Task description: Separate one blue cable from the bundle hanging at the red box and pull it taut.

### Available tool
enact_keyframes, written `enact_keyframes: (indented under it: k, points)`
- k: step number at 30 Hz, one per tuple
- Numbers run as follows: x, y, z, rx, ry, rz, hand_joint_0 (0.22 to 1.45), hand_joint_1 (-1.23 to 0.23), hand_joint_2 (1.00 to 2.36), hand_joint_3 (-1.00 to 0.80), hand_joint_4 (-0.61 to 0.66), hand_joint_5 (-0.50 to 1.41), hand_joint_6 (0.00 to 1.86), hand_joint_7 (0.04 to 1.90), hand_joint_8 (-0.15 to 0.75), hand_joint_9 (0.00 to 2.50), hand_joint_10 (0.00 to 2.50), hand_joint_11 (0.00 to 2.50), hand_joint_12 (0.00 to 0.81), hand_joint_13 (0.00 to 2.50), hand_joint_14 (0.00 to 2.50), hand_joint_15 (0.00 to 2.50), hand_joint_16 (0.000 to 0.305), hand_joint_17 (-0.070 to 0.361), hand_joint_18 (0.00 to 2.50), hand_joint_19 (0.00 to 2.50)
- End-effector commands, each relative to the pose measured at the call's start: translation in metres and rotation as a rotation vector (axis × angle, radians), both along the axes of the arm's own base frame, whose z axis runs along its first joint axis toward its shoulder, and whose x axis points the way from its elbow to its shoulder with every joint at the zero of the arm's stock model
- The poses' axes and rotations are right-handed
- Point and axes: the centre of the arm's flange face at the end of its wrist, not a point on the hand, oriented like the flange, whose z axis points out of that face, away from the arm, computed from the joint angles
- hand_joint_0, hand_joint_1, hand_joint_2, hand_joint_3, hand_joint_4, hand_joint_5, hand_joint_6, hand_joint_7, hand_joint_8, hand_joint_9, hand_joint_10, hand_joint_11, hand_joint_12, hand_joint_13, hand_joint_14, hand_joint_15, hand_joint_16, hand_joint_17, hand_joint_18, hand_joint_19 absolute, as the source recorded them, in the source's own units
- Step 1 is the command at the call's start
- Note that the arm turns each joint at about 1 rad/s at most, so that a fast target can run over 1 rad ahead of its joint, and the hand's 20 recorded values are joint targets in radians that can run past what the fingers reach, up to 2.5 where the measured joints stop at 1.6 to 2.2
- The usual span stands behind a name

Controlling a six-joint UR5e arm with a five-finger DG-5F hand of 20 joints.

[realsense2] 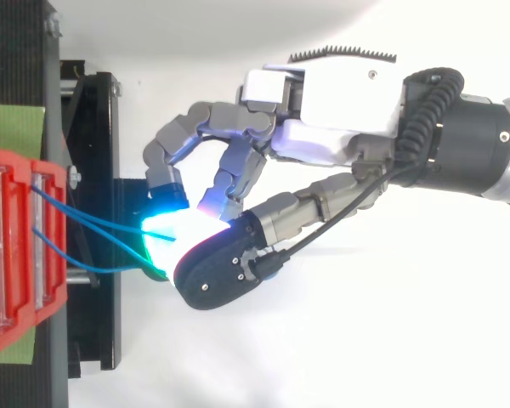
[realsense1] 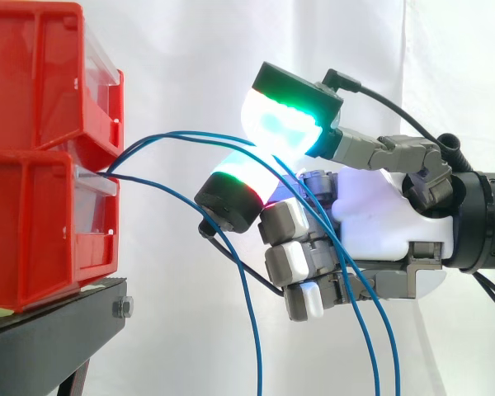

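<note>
Two red plastic bins, boxy with clear front lips, are stacked on a black metal stand at left, before a white curtain. From above, a flat green sheet lies under the bins.

Thin, smooth blue cables come out from the gap between the bins, arc right in shallow curves, then drop in loose strands below the hand. None is straight, all slack. One strand runs lower, passing under the dark finger pad and hanging down on its own.

The hand has a white glossy palm shell and grey blocky links, and comes in from the right, level with the bins' seam. Its fingers are curled. The big thumb pad glows green-cyan on top, and a rounded black-backed pad with a red rim sits just under it. The two are closed together on the upper cables where they cross between the pads. The remaining fingers are folded in below, near the palm, with cables draping across them.

In the top view the hand sits just beside the stand edge, the glow right at the cable ends.
</note>
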Motion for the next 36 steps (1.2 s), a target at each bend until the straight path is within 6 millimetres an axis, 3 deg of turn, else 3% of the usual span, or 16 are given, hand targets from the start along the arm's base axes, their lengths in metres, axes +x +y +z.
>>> enact_keyframes:
  k: [1, 4, 10, 12, 18, 29, 33, 36]
  points:
    - [0.0, 0.0, 0.0, 0.0, 0.0, 0.0, 0.62, -0.76, 1.01, -0.31, 0.1, -0.14, 0.92, 1.1, 0.384, 1.17, 0.02, 0.73, 0.346, 1.16, 0.02, 0.57, 0.043, 0.096, 1.04, 0.68]
    - [0.0, 0.0, 0.0, 0.0, 0.0, 0.0, 0.56, -0.72, 1.0, -0.5, 0.12, -0.14, 0.92, 1.07, 0.386, 1.17, 0.02, 0.72, 0.349, 1.16, 0.02, 0.57, 0.044, 0.099, 1.05, 0.68]
    - [-0.0003, 0.0, -0.0003, -0.002, 0.003, 0.0, 0.52, -0.61, 1.0, -0.5, 0.12, -0.14, 0.91, 1.05, 0.4, 1.18, 0.01, 0.7, 0.36, 1.17, 0.02, 0.56, 0.046, 0.104, 1.07, 0.66]
    - [-0.0003, 0.0, -0.0003, 0.0, 0.003, 0.0, 0.56, -0.6, 1.0, -0.5, 0.12, -0.14, 0.91, 1.07, 0.391, 1.17, 0.01, 0.7, 0.349, 1.17, 0.02, 0.57, 0.044, 0.099, 1.05, 0.67]
    - [-0.0002, 0.0012, -0.0003, 0.0, 0.003, 0.002, 0.6, -0.74, 1.02, -0.16, 0.11, -0.12, 0.91, 1.15, 0.418, 1.2, 0.01, 0.7, 0.373, 1.2, 0.02, 0.55, 0.049, 0.11, 1.1, 0.63]
    - [-0.0004, 0.0011, -0.0009, 0.0, 0.003, 0.002, 0.6, -0.77, 1.01, -0.04, -0.02, -0.11, 0.91, 1.17, 0.414, 1.22, 0.01, 0.66, 0.387, 1.2, 0.01, 0.51, 0.053, 0.119, 1.13, 0.59]
    - [-0.0017, 0.0011, -0.0036, -0.001, 0.008, 0.003, 0.6, -0.78, 1.01, -0.03, -0.04, -0.1, 0.91, 1.18, 0.399, 1.08, 0.01, 0.38, 0.369, 1.04, 0.01, 0.32, 0.052, 0.117, 1.09, 0.54]
    - [-0.002, 0.0011, -0.0043, -0.001, 0.009, 0.003, 0.6, -0.78, 1.01, -0.03, -0.06, -0.1, 0.91, 1.19, 0.375, 0.83, 0.0, 0.05, 0.364, 0.91, 0.01, 0.19, 0.052, 0.117, 1.05, 0.46]
